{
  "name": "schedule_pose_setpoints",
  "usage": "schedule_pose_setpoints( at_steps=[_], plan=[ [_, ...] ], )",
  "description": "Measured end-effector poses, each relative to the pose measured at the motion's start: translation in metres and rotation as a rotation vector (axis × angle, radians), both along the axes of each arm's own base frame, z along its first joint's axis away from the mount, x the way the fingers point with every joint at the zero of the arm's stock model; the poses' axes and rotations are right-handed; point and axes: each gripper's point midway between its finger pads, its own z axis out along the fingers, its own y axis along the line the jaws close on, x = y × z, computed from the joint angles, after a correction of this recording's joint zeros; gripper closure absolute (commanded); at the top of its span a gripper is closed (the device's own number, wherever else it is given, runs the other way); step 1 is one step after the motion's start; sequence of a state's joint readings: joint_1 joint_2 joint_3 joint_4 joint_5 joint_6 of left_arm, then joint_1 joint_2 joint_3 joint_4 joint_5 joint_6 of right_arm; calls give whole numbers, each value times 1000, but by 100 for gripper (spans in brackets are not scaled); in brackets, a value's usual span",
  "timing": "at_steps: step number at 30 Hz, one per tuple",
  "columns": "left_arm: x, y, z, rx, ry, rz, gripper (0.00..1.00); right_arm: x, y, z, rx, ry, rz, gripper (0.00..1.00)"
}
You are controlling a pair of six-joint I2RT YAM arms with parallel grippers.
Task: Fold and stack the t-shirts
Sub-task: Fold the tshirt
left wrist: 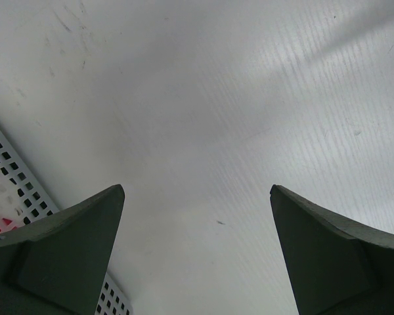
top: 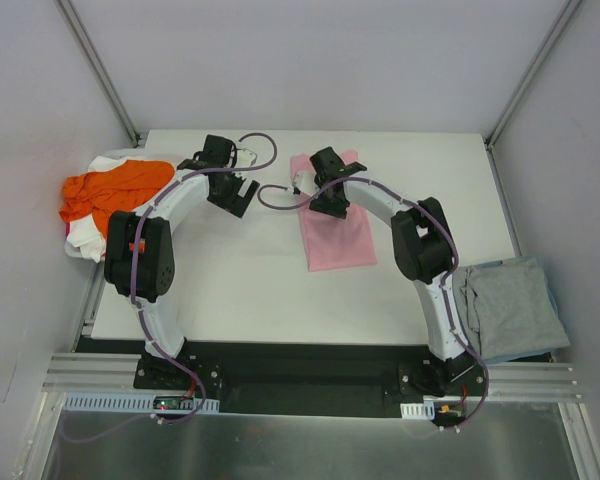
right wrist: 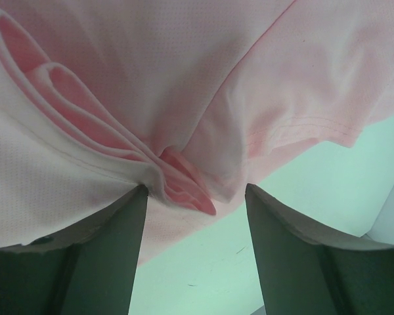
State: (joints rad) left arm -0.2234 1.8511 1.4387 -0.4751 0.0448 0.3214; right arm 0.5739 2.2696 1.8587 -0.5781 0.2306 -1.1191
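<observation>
A light pink t-shirt (top: pixel 338 230) lies as a long folded strip in the middle of the table. My right gripper (top: pixel 326 202) hovers over its upper left part. In the right wrist view the right gripper (right wrist: pixel 196 187) is open, with a bunched fold of the pink t-shirt (right wrist: pixel 184 85) just beyond the fingertips, nearest the left one. My left gripper (top: pixel 236 194) is open over bare table, and the left wrist view shows nothing between the fingers of this gripper (left wrist: pixel 196 190). An orange t-shirt (top: pixel 110 190) lies crumpled on a white one (top: pixel 83 238) at the far left. A grey-blue t-shirt (top: pixel 512 305) lies at the right front.
A white perforated basket (left wrist: pixel 10 190) shows at the left wrist view's lower left edge. The table (top: pixel 250 290) is white, with grey walls at the back and on both sides. The arms' bases stand on a black rail (top: pixel 300 380) at the near edge.
</observation>
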Motion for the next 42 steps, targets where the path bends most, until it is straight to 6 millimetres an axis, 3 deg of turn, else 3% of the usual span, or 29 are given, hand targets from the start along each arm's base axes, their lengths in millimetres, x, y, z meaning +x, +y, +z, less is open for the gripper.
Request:
schedule_pose_setpoints(
  at_steps=[7,12,13,17,20,24,31,42],
  plan=[
    [0,0,0,0,0,0,6,-2,-1,13,13,-8,-12,35],
    [0,-1,3,-5,-6,-3,4,-13,-4,52,49,-58,-35,30],
    [0,-1,4,-6,-8,-3,3,-19,-5,62,57,-70,-38,25],
    [0,-3,6,-6,-13,-9,1,-60,-13,95,79,-97,-28,22],
    [2,-4,5,-5,-13,-10,1,-92,-16,104,85,-95,-7,16],
    [10,-7,9,-15,-26,-10,1,-132,-22,92,66,-50,15,14],
    [15,-12,16,-33,-43,-4,1,-173,-40,44,6,97,8,17],
    [19,-11,19,-19,-54,1,1,-197,-11,1,-4,238,59,21]
  ],
)
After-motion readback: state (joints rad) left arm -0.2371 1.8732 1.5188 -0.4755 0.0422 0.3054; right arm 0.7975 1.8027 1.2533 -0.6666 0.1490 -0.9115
